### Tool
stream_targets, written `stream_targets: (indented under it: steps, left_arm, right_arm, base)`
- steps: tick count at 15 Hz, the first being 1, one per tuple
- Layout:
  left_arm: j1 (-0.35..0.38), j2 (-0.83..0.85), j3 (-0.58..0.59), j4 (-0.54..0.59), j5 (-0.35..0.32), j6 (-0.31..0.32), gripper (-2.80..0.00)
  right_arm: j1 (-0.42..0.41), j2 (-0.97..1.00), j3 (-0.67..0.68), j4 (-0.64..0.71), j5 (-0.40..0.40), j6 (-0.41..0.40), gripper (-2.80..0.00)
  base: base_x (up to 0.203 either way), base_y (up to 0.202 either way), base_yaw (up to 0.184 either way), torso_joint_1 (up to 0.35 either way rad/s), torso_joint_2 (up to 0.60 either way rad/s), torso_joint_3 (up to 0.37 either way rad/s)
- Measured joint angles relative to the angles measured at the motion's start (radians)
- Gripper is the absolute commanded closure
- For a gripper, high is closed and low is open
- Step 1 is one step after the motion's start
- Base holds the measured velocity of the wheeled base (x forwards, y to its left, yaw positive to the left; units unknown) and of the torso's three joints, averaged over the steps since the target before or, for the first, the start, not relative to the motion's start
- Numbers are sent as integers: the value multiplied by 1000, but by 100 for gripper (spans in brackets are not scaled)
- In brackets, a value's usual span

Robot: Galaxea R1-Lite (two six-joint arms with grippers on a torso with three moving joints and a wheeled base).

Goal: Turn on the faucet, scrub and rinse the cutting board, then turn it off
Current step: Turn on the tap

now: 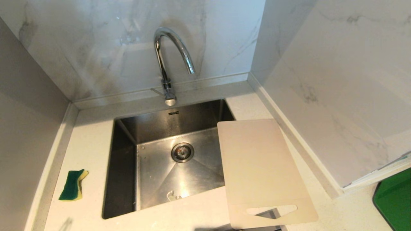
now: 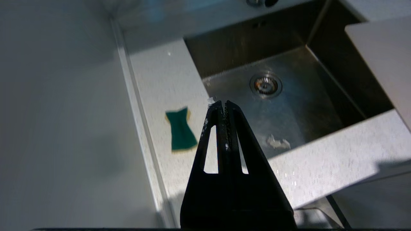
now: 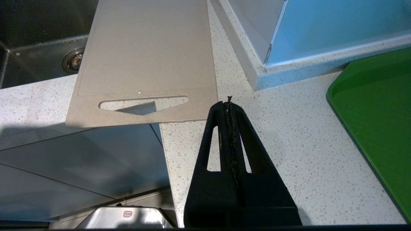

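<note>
The tall chrome gooseneck faucet (image 1: 168, 64) stands behind the square stainless-steel sink (image 1: 154, 128), its arched spout over the basin and no water running that I can see. Its thin side lever sticks out at the base, small and hard to read.

The large cream-white plastic cutting board (image 1: 261, 170) lies flat on the pale speckled tabletop (image 1: 90, 144) to the right of the basin. One long edge overhangs the sink, and the slotted handle end juts past the tabletop's front edge, which I'd guess makes it easy to grip from below. A green-and-yellow scrubbing sponge (image 1: 73, 185) waits on the tabletop left of the sink, well apart from the board.

Neither arm shows from the head. The left hand (image 2: 224, 103) is clenched on nothing, hovering above the sink's near-left corner. The right hand (image 3: 228, 102) is likewise clenched and empty, just beside the board's handle end. A green tray (image 3: 379, 118) is cut off at the far right.
</note>
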Motion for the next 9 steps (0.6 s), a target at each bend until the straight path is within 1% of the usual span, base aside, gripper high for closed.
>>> stream_targets:
  steps: [3,6,9]
  left_arm:
    - [-7,197,-189,-23,-1,36,0]
    - [-12,384,-360,-34,-4,57,0]
    - [-58,548,-502,-35,6,69,0]
  right_arm:
    - [0,0,0,0,0,0,0]
    - [0,0,0,0,0,0,0]
    - [0,0,0,0,0,0,0]
  base:
    - [0,0,0,0,0,0]
    - [0,0,0,0,0,0]
    - [0,0,0,0,0,0]
